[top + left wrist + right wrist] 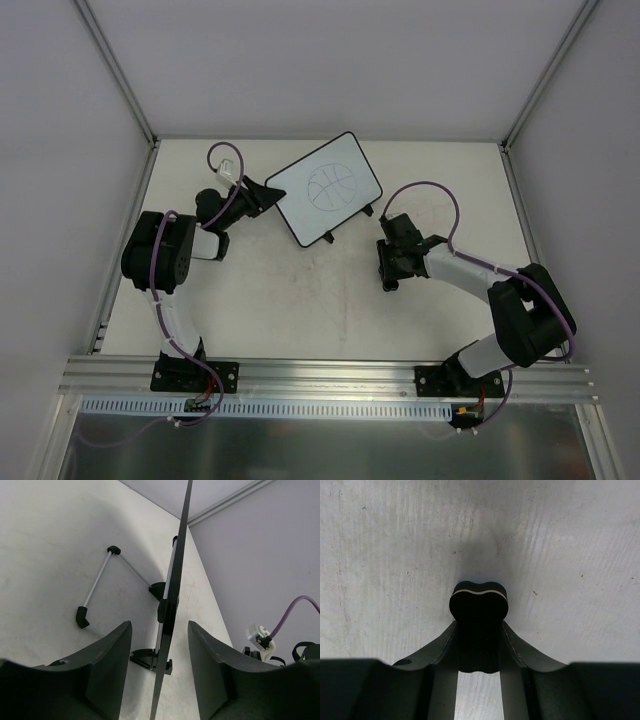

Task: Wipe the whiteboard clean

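Whiteboard x1, 2 feet; eraser x1 in R pincer.

Small black block, scuffed white tabletop, near-edge aluminium rail.

Left arm and right arm: white tubular links between bulky black joint housings, each on a black base plate. A purple cable loops along each arm. Fingers: matte black, curved, tapering. A white connector ends one cable.
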Robot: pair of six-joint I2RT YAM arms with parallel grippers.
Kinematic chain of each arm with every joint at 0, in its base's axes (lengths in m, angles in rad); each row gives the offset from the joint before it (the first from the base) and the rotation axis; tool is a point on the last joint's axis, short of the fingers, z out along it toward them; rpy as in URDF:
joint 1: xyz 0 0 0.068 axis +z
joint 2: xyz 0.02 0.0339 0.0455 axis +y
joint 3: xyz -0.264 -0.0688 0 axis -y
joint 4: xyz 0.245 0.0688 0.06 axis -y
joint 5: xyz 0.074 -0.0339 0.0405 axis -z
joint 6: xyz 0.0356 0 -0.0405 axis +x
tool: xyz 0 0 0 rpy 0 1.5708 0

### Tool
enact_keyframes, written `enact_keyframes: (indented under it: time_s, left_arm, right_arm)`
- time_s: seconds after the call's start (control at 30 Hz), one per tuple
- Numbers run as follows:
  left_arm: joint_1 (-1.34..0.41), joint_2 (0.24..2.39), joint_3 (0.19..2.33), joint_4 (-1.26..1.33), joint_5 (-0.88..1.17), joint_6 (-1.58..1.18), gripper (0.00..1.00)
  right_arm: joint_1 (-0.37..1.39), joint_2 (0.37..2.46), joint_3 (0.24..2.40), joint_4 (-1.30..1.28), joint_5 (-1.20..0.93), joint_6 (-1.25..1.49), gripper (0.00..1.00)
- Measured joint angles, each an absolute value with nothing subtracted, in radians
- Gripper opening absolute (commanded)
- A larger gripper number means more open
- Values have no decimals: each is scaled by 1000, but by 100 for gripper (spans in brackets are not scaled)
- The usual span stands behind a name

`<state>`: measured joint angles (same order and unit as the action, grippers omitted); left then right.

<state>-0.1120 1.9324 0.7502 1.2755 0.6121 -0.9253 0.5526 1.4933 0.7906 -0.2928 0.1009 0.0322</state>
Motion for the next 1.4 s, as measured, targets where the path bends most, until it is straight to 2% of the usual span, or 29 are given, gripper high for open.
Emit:
enact_keyframes:
  time_s: [0.27, 0.37, 0.43, 0.5, 0.7, 1.03, 1.23, 1.4]
  left_arm:
    - [-131, 1932, 760, 1276, 590, -898, 43]
    - [-138, 1935, 760, 1276, 590, -879, 40]
    - [-139, 1945, 767, 1277, 590, -873, 39]
    - [-139, 1962, 779, 1277, 590, -871, 38]
    - [-139, 1983, 788, 1278, 590, -870, 39]
    - [-139, 1983, 786, 1282, 584, -836, 44]
    - [-139, 1982, 785, 1285, 584, -822, 38]
    - [-139, 1982, 790, 1287, 594, -822, 39]
  right_arm:
    - [553, 1493, 791, -292, 103, 32, 27]
    - [553, 1487, 791, -292, 109, 32, 18]
    - [553, 1474, 791, -293, 110, 32, 6]
    - [553, 1456, 791, -292, 110, 32, 2]
    - [556, 1402, 814, -298, 109, 32, 0]
    - [557, 1417, 1026, -307, 89, 16, 0]
    - [561, 1492, 1151, -307, 70, -14, 0]
    - [562, 1569, 1230, -312, 59, -47, 0]
